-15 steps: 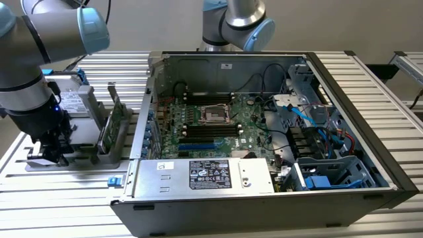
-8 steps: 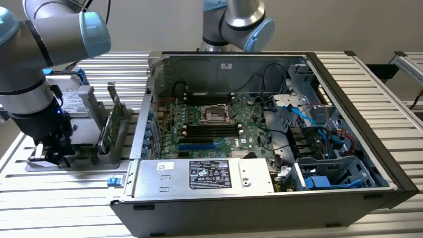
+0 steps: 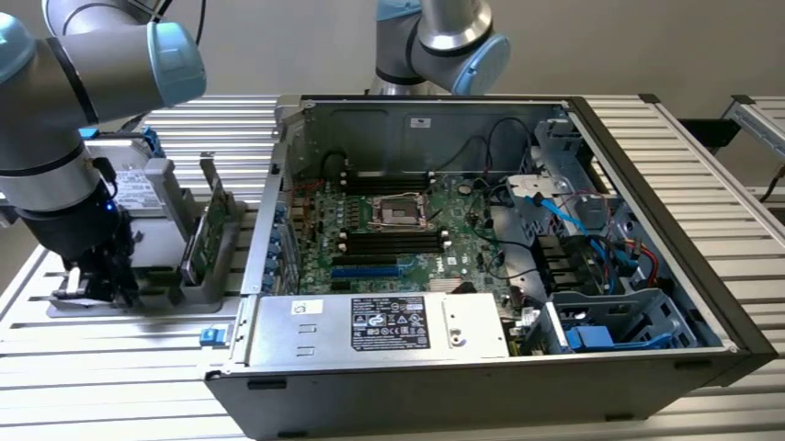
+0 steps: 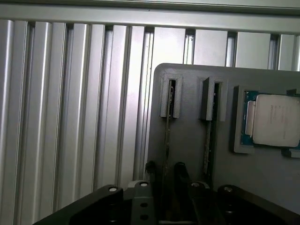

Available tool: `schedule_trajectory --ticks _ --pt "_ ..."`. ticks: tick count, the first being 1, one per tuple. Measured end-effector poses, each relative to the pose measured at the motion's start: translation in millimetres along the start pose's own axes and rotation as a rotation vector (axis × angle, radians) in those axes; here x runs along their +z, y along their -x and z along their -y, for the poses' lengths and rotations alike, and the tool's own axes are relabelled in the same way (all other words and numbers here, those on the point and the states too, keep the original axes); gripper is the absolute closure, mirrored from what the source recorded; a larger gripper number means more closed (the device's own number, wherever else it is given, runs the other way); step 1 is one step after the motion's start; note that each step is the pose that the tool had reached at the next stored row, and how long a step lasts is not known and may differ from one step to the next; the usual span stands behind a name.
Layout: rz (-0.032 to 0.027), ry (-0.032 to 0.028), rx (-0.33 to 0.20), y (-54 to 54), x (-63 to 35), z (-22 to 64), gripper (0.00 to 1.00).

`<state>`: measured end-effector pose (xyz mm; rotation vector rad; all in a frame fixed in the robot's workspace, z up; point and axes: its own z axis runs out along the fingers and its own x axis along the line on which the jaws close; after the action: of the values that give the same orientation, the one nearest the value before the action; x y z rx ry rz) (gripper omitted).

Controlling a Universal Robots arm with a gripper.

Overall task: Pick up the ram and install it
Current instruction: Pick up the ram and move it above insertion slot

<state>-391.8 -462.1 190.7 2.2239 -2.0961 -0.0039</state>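
Wrist view: a grey plastic holder [image 4: 192, 93] lies on the ribbed aluminium worktop [image 4: 70, 117] and carries three things. Two narrow upright slots stand side by side in it. The first slot holds the ram [image 4: 167, 136], a long thin circuit-board stick seen edge-on and standing on its long edge. The second slot, just beside it, holds another thin board [image 4: 208, 136], also edge-on. Further along the holder, a shallow square recess holds a square silver processor chip [image 4: 274, 119] lying flat.

The robot's dark fingers [image 4: 180, 171] are low over the holder, one on each side of the ram. They stand apart, with a little space showing between each finger and the stick. The ram sits in its slot.

From the exterior view, the grey arm [image 3: 62, 138] reaches down onto the holder. A broader green circuit card [image 3: 206, 230] stands upright in the holder.

Just beside the holder, on the exterior view's right, an open black computer case [image 3: 668, 184] lies on its side. It contains a green motherboard [image 3: 368, 262] with a square metal processor socket [image 3: 399, 213] and rows of black memory slots [image 3: 392, 241]. A silver power supply box [image 3: 381, 326], blue cables [image 3: 552, 207] and a drive cage [image 3: 613, 322] are also inside.
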Motion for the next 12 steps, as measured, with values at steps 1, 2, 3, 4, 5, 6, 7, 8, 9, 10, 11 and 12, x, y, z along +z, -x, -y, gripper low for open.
schedule_trajectory --ticks 1,2,3,4,5,6,7,8,9,10,11,12 --pt "-0.0001 0.0 0.0 0.0 0.0 0.0 0.73" --pt "-0.0002 0.0 0.0 0.0 0.0 0.0 0.79" --pt "-0.0002 0.0 0.0 0.0 0.0 0.0 0.85" --pt "-0.0003 0.0001 0.0 0.0 0.0 0.0 0.86" --pt "-0.0004 0.0001 0.0 0.0 0.0 0.0 0.86" --pt "-0.0004 0.0 0.0 0.0 0.0 0.0 0.86" --pt "-0.0004 0.0001 0.0 0.0 0.0 0.0 0.86" --pt "-0.0004 0.0 0.0 0.0 0.0 0.0 0.86" --pt "-0.0004 0.0 0.0 0.0 0.0 0.0 0.86" --pt "-0.0004 0.0 0.0 0.0 0.0 0.0 0.86" --pt "-0.0004 0.0 0.0 0.0 0.0 0.0 0.86" --pt "-0.0004 0.0 0.0 0.0 0.0 0.0 0.86"
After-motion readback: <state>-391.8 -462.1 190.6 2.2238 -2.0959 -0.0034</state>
